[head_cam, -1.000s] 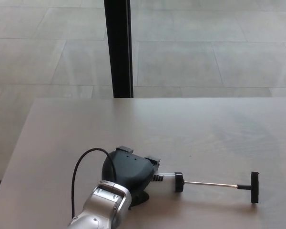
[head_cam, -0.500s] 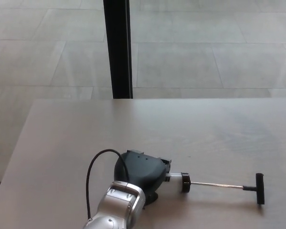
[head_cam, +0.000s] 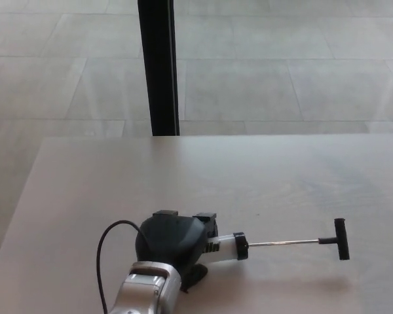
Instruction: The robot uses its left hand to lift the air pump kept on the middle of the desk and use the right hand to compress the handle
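My left hand (head_cam: 172, 242) is shut on the barrel of the air pump (head_cam: 226, 247) near the desk's front edge, left of the middle. The pump lies roughly level, its clear barrel sticking out to the right of the hand. A thin metal rod (head_cam: 285, 243) runs right from the barrel, fully drawn out, to a black T-handle (head_cam: 341, 239). A soft shadow under the handle suggests the pump is raised a little off the desk (head_cam: 203, 173). Most of the barrel is hidden inside the hand. My right hand does not show.
A black vertical post (head_cam: 158, 65) stands behind the desk's far edge, left of centre. Beyond it is a pale tiled floor (head_cam: 281, 59). A black cable (head_cam: 108, 252) loops off my left wrist.
The pump has risen and tipped, so its T-handle sits higher and further left than half a second ago. The left hand has shifted left with it. The view has also moved slightly.
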Controlling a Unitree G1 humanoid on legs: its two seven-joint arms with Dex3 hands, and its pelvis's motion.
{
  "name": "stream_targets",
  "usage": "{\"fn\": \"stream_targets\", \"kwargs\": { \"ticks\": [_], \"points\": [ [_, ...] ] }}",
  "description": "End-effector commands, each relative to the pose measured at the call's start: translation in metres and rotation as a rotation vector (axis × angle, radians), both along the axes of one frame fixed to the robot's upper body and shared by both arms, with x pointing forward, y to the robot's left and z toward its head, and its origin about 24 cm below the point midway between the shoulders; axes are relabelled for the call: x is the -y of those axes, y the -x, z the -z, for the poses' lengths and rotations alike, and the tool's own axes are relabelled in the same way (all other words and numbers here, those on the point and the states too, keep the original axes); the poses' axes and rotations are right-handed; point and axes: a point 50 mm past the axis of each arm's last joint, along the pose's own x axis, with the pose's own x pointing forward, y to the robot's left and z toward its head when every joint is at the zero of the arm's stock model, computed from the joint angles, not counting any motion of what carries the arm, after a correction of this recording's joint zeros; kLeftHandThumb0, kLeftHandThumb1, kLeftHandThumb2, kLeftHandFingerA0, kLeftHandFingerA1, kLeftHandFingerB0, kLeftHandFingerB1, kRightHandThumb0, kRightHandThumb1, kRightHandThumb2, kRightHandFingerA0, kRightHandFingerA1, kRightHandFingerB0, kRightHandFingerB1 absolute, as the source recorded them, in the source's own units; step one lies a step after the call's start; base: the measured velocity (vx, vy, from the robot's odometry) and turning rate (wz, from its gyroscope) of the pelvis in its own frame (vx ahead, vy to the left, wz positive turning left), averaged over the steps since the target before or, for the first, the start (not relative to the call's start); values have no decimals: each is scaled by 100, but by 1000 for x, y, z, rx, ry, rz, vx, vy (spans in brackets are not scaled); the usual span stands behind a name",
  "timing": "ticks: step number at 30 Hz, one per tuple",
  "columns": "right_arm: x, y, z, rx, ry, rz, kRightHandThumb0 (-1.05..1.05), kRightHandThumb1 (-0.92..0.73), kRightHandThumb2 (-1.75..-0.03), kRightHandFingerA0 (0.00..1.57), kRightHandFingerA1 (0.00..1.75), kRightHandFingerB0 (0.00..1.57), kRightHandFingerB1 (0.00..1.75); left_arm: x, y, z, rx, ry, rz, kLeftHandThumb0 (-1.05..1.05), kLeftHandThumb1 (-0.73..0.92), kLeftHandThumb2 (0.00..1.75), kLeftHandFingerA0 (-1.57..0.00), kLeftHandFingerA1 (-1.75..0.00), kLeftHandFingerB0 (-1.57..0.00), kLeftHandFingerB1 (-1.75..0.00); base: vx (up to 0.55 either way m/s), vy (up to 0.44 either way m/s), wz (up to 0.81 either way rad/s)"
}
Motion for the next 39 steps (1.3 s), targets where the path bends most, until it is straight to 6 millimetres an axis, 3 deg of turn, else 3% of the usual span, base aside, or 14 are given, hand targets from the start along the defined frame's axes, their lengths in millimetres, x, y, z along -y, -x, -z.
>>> {"fn": "stream_targets", "kwargs": {
  "ticks": [1,2,3,4,5,6,7,9,10,17,18,19,35,39],
  "points": [
    [5,1,10,-115,10,9,-76,-77,-111,25,57,16,45,-14,-7,-13,69,91,8,-9,63,112,-82,-175,-66,-158,0,0,0],
    [4,-1,11,-149,-17,-1,-85,-92,-76,18,49,14,31,-15,-12,-25,128,115,15,-17,59,116,-114,-148,-85,-128,0,0,0],
    [4,-1,11,-155,-20,-2,-85,-92,-76,18,49,14,31,-15,-12,-26,134,118,16,-17,59,116,-114,-148,-85,-128,0,0,0],
    [2,-2,12,-167,-50,-16,-93,-91,-80,7,44,14,29,-13,-15,-34,141,124,18,-11,60,114,-83,-175,-59,-167,0,0,0],
    [-1,-3,11,-173,-78,-29,-93,-92,-83,3,35,13,26,-12,-17,-38,147,132,18,-15,61,115,-84,-175,-68,-156,0,0,0],
    [-2,-4,11,-176,-100,-38,-93,-92,-83,3,35,13,26,-12,-19,-40,151,141,16,-15,61,115,-84,-175,-68,-156,0,0,0],
    [-5,-4,12,-185,-129,-67,-91,-84,-124,2,21,10,20,-11,-19,-44,159,163,18,-12,62,109,-86,-175,-70,-153,0,0,0],
    [-8,-6,13,-190,-138,-80,-96,-89,-126,1,16,10,14,-10,-21,-48,190,159,27,-11,61,103,-87,-175,-67,-160,0,0,0],
    [-13,-8,13,-206,-177,-108,-98,-91,-129,0,13,0,5,-10,-23,-54,220,165,47,-8,58,108,-88,-175,-69,-160,0,0,0],
    [-29,-13,17,-220,-256,-175,-101,-92,-132,0,19,0,5,-13,-33,-66,257,158,52,-9,60,103,-87,-175,-69,-161,0,0,0],
    [-33,-14,18,-219,-250,-191,-95,-92,-102,0,0,0,0,-13,-35,-68,268,155,53,-10,58,104,-88,-175,-71,-160,0,0,0],
    [-35,-14,17,-219,-249,-201,-103,-92,-132,0,18,0,5,-14,-36,-69,283,151,54,-11,52,109,-89,-175,-72,-161,0,0,0],
    [-56,-20,-7,-248,-137,-231,-103,-92,-131,0,17,0,0,-22,-39,-60,273,71,66,-14,54,108,-93,-175,-74,-157,0,0,0],
    [-66,-19,-13,-252,-85,-236,-105,-90,-132,0,9,0,0,-21,-40,-59,274,66,62,-14,55,107,-93,-175,-75,-157,0,0,0]
  ]
}}
